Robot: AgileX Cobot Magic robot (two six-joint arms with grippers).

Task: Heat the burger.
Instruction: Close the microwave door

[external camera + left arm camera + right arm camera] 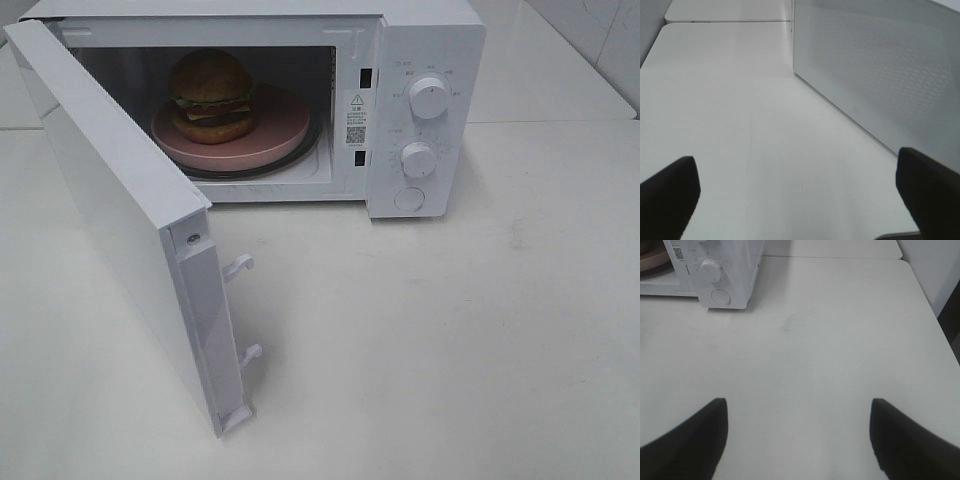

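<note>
Burger [211, 95]: on the pink plate [285, 135] inside the open microwave [425, 40], far side.
Door [110, 220]: swung wide toward the near left.
Left gripper [795, 157]: spread, empty, beside the door's outer face.
Right gripper [798, 402]: spread, empty, above the table [480, 350], right of the microwave.
Risk: a glancing push may slip off the door, leaving it unlatched.

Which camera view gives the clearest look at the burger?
The exterior high view: the burger sits in full sight on the pink plate inside the open microwave. Neither wrist view shows it.
</note>
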